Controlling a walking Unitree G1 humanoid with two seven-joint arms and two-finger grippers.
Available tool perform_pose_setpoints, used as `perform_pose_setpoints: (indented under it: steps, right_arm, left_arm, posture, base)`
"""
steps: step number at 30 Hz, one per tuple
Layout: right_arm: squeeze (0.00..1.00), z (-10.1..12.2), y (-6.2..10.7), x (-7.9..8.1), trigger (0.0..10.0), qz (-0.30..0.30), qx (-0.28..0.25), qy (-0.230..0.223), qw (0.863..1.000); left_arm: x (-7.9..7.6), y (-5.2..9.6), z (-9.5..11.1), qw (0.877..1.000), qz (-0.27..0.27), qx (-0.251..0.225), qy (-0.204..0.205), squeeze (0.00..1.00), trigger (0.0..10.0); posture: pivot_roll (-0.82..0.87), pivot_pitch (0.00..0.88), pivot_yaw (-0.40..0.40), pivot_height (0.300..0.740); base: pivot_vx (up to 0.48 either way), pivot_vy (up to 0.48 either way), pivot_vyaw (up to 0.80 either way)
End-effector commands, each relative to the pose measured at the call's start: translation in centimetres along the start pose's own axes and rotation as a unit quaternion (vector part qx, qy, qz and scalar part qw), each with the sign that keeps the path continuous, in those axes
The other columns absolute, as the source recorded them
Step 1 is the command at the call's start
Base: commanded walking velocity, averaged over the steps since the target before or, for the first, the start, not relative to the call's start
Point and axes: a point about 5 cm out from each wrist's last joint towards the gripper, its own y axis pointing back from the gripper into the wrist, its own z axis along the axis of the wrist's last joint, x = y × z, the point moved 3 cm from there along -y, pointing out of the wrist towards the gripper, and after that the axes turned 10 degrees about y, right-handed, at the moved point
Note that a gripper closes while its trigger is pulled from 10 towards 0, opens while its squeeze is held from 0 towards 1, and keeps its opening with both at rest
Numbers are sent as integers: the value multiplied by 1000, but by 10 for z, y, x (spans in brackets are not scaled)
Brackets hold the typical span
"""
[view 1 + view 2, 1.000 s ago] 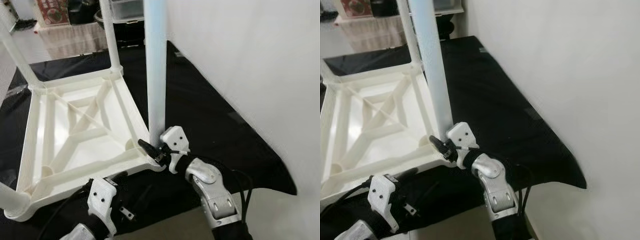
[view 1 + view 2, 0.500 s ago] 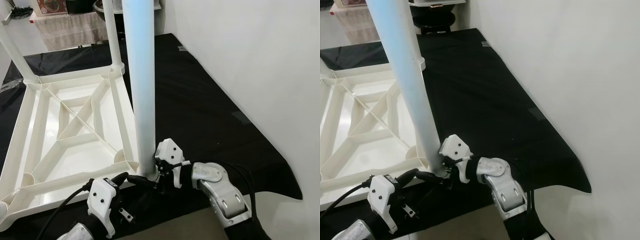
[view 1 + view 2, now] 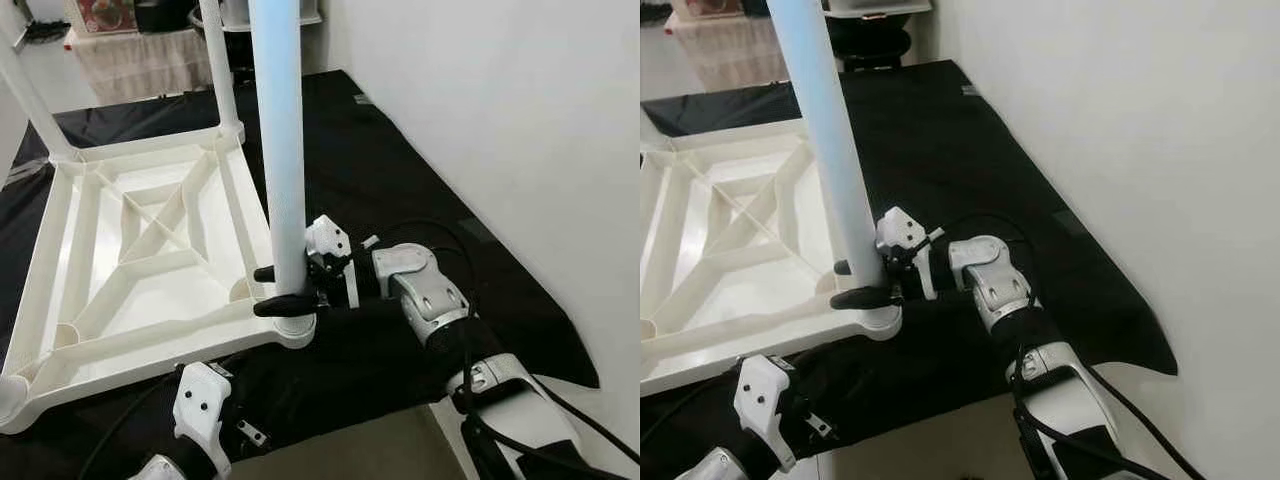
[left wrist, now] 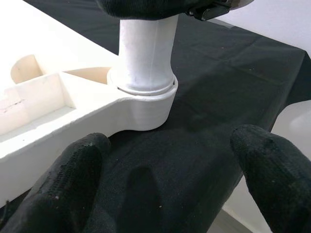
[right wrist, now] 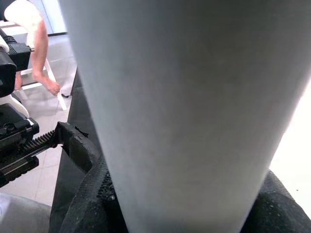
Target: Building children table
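Observation:
The white plastic table top (image 3: pixel 150 250) lies upside down on a black cloth. A long white leg (image 3: pixel 280 150) stands upright in its near right corner socket (image 4: pixel 143 104). My right gripper (image 3: pixel 275 290) is shut on this leg just above the socket, with one black finger on each side; in the right wrist view the leg (image 5: pixel 184 107) sits between the pads. My left gripper (image 4: pixel 170 194) is open, low and short of the socket, touching nothing. Its white housing (image 3: pixel 200 415) is at the near edge of the cloth.
Two more legs (image 3: pixel 222 70) (image 3: pixel 25 95) stand in the far corners. A white wall (image 3: pixel 500 120) runs close along the right of the black cloth (image 3: pixel 400 190). A cloth-covered stand (image 3: pixel 130 55) is at the back. A person's bare foot (image 5: pixel 48 85) is in the right wrist view.
The leg stayed at the corner socket and stands straighter. My right gripper slid a little up the leg. My left gripper drew back from the leg's base.

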Motion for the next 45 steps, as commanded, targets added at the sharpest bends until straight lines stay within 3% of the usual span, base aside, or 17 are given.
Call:
perform_pose_setpoints:
  steps: [1, 8, 9, 10, 13, 15, 21, 22, 23, 27, 28, 39, 40, 41, 42, 43, 45]
  right_arm:
    - [0, -7, 2, 2, 0, 6, -3, -17, 1000]
    - [0, -45, 13, 4, 0, -110, 62, -34, 991]
    - [0, -58, 22, -14, 0, -376, 104, -40, 920]
    - [0, -65, 47, -17, 0, -559, 140, -50, 816]
    - [0, -68, 33, 17, 0, -528, 149, -66, 833]
    - [0, -61, 8, 49, 0, -424, 123, -86, 893]
    - [0, -53, -9, 29, 0, -376, 86, -77, 919]
    - [0, -50, -15, 29, 8000, -367, 80, -74, 924]
    - [0, -48, -21, 29, 10000, -359, 75, -75, 927]
    - [0, -41, -34, 33, 10000, -355, 60, -95, 928]
    - [1000, -34, -38, 35, 10000, -355, 50, -101, 928]
    - [1000, -9, -42, 22, 10000, -340, -23, -115, 933]
    - [784, -11, -36, 22, 10000, -342, -22, -113, 933]
    - [784, -13, -32, 22, 10000, -343, -20, -112, 932]
    - [169, -16, -26, 24, 10000, -341, -16, -109, 934]
    - [0, -18, -19, 27, 10000, -337, -13, -110, 935]
    - [0, -19, -15, 30, 10000, -335, -11, -111, 936]
  left_arm:
    - [-2, 2, -2, 1000, 2, 6, 1, 0, 10000]
    - [-3, 2, -3, 1000, -1, 6, 3, 0, 10000]
    - [-2, 3, -3, 1000, 0, 6, 2, 0, 10000]
    - [-2, 4, -3, 1000, 1, 6, 2, 0, 10000]
    - [0, 4, -1, 1000, 2, 5, 0, 0, 10000]
    - [4, 4, 0, 1000, 4, 5, -1, 0, 10000]
    - [6, -5, 0, 1000, -13, 8, -17, 0, 10000]
    - [7, -5, 0, 1000, -8, 6, -16, 0, 10000]
    - [8, -5, 0, 1000, -2, 4, -15, 0, 10000]
    - [10, -5, 1, 1000, 3, 1, -16, 0, 10000]
    - [10, -6, 1, 1000, 3, 1, -17, 0, 10000]
    - [10, -7, 2, 1000, -1, 1, -19, 0, 10000]
    - [12, -7, 3, 1000, 5, -1, -22, 0, 10000]
    - [13, -8, 4, 1000, 9, -3, -23, 0, 10000]
    - [16, -9, 5, 1000, 15, -5, -26, 0, 10000]
    - [20, -11, 6, 999, 25, -8, -30, 0, 10000]
    - [22, -11, 7, 999, 31, -10, -32, 0, 10000]
  posture:
    - [127, 184, -29, 740]
    - [108, 191, -47, 740]
    - [111, 190, -63, 740]
    - [111, 190, -63, 740]
    - [126, 209, -42, 740]
    - [86, 178, -18, 740]
    - [102, 158, -18, 740]
    - [102, 158, -18, 740]
    - [108, 158, -21, 740]
    - [115, 153, -23, 740]
    - [116, 153, -20, 740]
    - [106, 160, -12, 740]
    - [100, 161, -14, 740]
    - [99, 162, -15, 740]
    - [93, 163, -17, 740]
    - [88, 164, -15, 740]
    - [88, 164, -15, 740]
  base:
    - [0, 0, 0]
    - [0, 0, 0]
    - [0, 0, 0]
    - [0, 0, 0]
    - [0, 0, 0]
    - [0, 0, 0]
    - [0, 0, 0]
    - [0, 0, 0]
    - [0, 0, 0]
    - [0, 0, 0]
    - [0, 0, 0]
    - [0, 0, 0]
    - [0, 0, 0]
    - [0, 0, 0]
    - [0, 0, 0]
    - [0, 0, 0]
    - [0, 0, 0]
